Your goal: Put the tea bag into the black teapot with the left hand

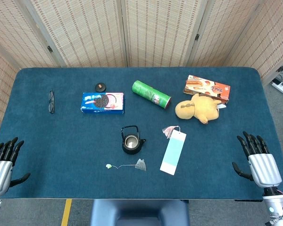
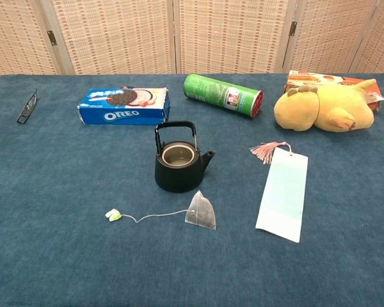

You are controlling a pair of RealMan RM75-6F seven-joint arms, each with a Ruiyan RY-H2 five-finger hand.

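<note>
**Tea bag at rest, both hands idle at the near table edge**

Nearest us, the left hand and right hand rest empty with fingers spread — both absent from the chest view. The translucent pyramid tea bag lies on the blue cloth just before the black cast-iron teapot, its string trailing to a small green-white tag. We judge it light and limp — best pinched at its peak or string. The pot's lidless mouth shows; its inside stays dim.

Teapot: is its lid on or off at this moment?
Off. The teapot stands upright with its round mouth open; a small black lid lies apart behind the cookie box. The tea bag is outside, on the table.
</note>
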